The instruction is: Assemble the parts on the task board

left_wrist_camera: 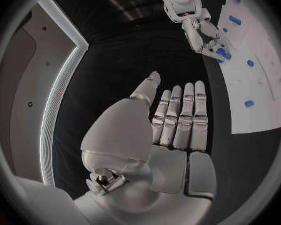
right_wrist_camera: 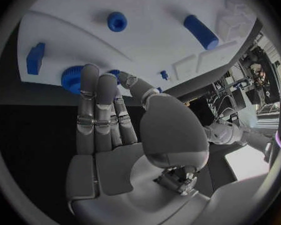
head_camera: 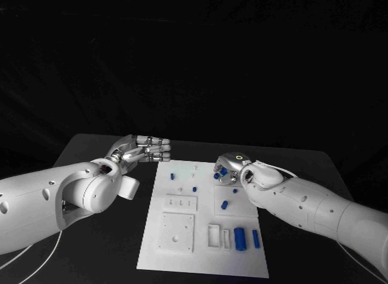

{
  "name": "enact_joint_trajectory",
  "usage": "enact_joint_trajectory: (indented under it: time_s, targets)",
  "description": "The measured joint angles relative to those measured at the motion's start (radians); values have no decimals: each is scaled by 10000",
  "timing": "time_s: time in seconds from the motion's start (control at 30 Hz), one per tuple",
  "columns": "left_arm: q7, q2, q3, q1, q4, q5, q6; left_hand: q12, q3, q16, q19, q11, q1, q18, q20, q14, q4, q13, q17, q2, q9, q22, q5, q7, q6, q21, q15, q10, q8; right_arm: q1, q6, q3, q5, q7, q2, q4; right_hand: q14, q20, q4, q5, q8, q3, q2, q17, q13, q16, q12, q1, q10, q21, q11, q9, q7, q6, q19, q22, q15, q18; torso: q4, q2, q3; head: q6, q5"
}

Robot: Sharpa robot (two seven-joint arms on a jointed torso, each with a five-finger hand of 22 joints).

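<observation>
The white task board (head_camera: 202, 228) lies in the middle of the black table. Small blue parts sit on it: one near the far left (head_camera: 172, 176), one mid-board (head_camera: 224, 205), two cylinders (head_camera: 240, 238) lying flat at the near right. My right hand (head_camera: 230, 167) hovers over the board's far right. Its straight fingers (right_wrist_camera: 93, 100) reach a blue toothed round part (right_wrist_camera: 70, 78), which they partly hide; I cannot tell whether they touch it. My left hand (head_camera: 147, 151) hangs off the board's far left corner, fingers (left_wrist_camera: 181, 117) straight and together, holding nothing.
Near the right hand lie a blue block (right_wrist_camera: 35, 58), a blue round nut (right_wrist_camera: 117, 21) and a blue cylinder (right_wrist_camera: 200, 31). White raised fixtures (head_camera: 178, 228) fill the board's near half. Bare black table surrounds the board.
</observation>
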Motion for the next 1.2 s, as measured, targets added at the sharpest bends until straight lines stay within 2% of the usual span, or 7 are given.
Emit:
enact_joint_trajectory:
  time_s: [0.37, 0.57, 0.77, 0.97, 1.03, 1.2]
  targets:
    - [-9, -23, 2, 36, 50, -2, 24, 0, 0, 0, 0, 0, 0, 0, 0, 0, 0, 0, -1, 0, 0, 1, 0, 0, 0, 0, 0, 0, 0, -17, 20, -7, -48, -15, 113, -72, 0, -83, -1, -40, 0, 207, -39, 11, 0, 76, 0, -39, 92, -158, -22, -1, -18, 129, 83, 366, 0, -76, -10, 36, -26, -9, 41]
    - [-14, -24, 3, 56, 50, -4, 33, 0, 0, 0, 0, 0, 0, 0, 0, 0, 0, -1, -1, 0, -1, 1, 0, 0, 0, 0, 0, 0, 0, -20, 24, -8, -59, -21, 140, -68, 0, -39, 37, -125, 0, 335, 31, 11, -1, 131, 0, -109, 179, -186, -37, -2, -8, 144, 144, 512, 0, -96, -24, 45, -44, -13, 54]
    - [-17, -16, 3, 65, 36, -5, 41, 0, 0, 0, 0, 0, 0, 0, 0, 0, 0, -1, -1, 0, -1, 2, 0, 0, 0, 0, 0, 0, 0, -26, 38, -9, -61, -31, 167, -96, -35, -108, 23, -195, 0, 429, 101, 10, 4, 141, 0, -244, 442, -245, -102, 8, -14, 333, 215, 683, -36, -151, -44, 64, -54, -13, 56]
    - [-21, -1, 3, 66, 19, -6, 48, 0, -28, 0, 0, 0, 0, 0, 0, 0, -28, -1, -1, 0, -1, -8, 0, 0, 0, 0, 0, 0, 0, -45, 42, -11, -64, -47, 191, -128, -73, -123, -1, -520, 0, 646, 154, 10, 20, 168, 0, -275, 945, -127, -242, 35, -93, 665, 230, 1010, -74, -162, -40, 81, -67, -21, 37]
    - [-23, 2, 3, 66, 15, -7, 51, 0, -28, 0, 0, 0, 0, -1, 0, 0, -28, -1, -1, 0, -1, -7, 0, 0, 0, 0, 0, 0, 0, -47, 40, -10, -68, -58, 200, -138, -92, -125, -2, -831, -1, 764, 243, 27, 18, 193, -2, -185, 1190, -6, -293, 50, -144, 826, 228, 1170, -128, -164, -37, 82, -71, -28, 35]
    - [-28, 2, 3, 67, 12, -7, 61, 0, -28, 1, 0, 0, 0, 0, 0, 0, -28, -1, -1, 0, -1, -7, 0, 0, 0, 0, 0, 0, 0, -51, 20, 0, -98, -86, 232, -177, -130, -287, -2, -1239, -9, 923, 294, 67, 17, 212, -14, -128, 1485, 201, -412, 53, -219, 1069, 66, 1626, -200, -245, -36, 88, -79, -40, 45]
